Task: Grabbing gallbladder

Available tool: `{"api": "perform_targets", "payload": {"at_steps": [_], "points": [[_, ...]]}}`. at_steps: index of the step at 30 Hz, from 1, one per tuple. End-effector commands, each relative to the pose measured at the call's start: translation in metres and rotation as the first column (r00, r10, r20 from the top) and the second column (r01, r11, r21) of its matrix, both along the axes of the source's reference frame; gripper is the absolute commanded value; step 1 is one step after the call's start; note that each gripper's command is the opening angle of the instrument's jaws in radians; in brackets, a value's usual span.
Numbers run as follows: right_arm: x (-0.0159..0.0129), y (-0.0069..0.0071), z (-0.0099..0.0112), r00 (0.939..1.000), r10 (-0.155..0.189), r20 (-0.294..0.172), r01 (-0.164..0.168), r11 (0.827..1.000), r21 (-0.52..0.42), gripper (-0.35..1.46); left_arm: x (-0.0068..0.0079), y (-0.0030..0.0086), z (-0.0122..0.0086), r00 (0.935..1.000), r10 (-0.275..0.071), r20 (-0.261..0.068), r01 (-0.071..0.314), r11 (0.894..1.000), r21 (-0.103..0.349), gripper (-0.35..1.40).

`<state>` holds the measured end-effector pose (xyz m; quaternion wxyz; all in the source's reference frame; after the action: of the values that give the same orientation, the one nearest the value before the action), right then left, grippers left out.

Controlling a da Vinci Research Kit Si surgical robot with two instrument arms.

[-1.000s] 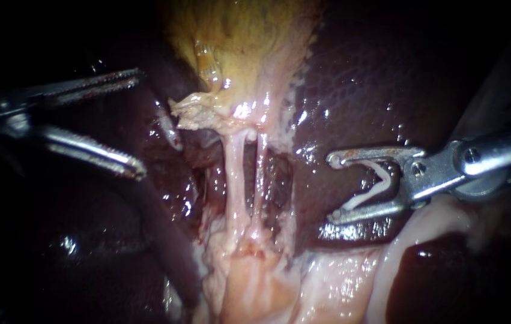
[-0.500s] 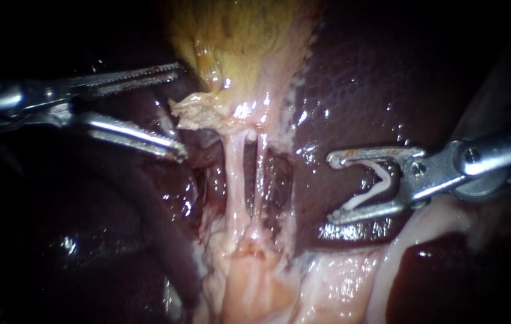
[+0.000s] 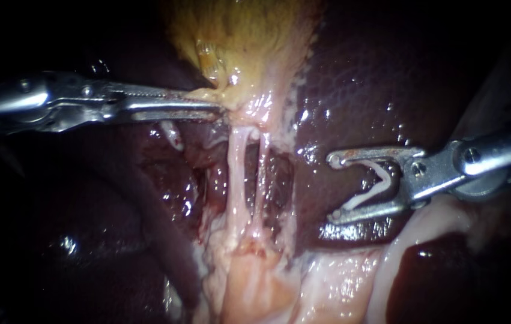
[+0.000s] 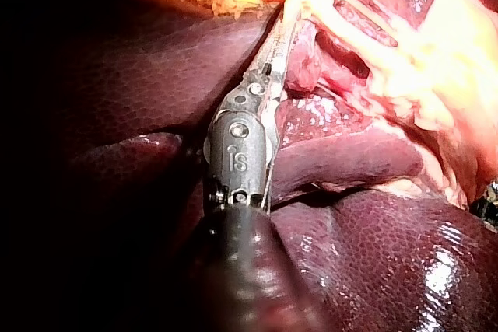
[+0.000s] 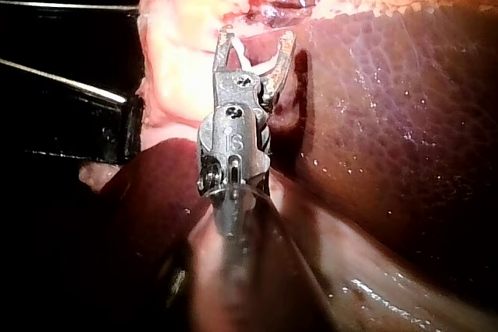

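The left instrument's (image 3: 214, 108) end effector is clamped on the gallbladder's (image 3: 249, 48) edge, so the grab looks made; the right instrument's (image 3: 334, 187) holds a clip (image 3: 366, 198).

Bare liver (image 3: 387, 78) fills the upper right of the frame. At centre left the left instrument (image 3: 216, 108), clamped on the gallbladder (image 3: 243, 42), bars the way; two taut tubes (image 3: 236, 180) stand mid-frame, with the right instrument (image 3: 351, 186), gripping a clip (image 3: 363, 197), near them at right.
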<state>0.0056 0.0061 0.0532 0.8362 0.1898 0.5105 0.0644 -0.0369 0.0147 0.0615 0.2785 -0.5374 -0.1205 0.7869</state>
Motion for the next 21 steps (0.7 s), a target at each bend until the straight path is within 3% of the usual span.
{"api": "perform_targets", "payload": {"at_steps": [1, 14, 21], "points": [[0.0, 0.0, 0.0, 1.0, 0.0, 0.0, 0.0, 1.0, 0.0, 0.5, 0.0003, 0.0, -0.0002, 1.0, 0.003, 0.0, -0.003, 1.0, 0.003, -0.35], [0.0, 0.0, 0.0, 1.0, 0.0, 0.0, 0.0, 1.0, 0.0, 0.5, 0.0013, -0.0014, -0.0023, 0.9996, -0.02, 0.018, 0.018, 0.991, 0.132, -0.35], [0.0, 0.0, 0.0, 1.0, 0.0, 0.0, 0.0, 1.0, 0.0, 0.5, 0.0034, -0.0007, -0.0054, 0.9995, -0.016, 0.028, 0.012, 0.987, 0.158, -0.35]]}}
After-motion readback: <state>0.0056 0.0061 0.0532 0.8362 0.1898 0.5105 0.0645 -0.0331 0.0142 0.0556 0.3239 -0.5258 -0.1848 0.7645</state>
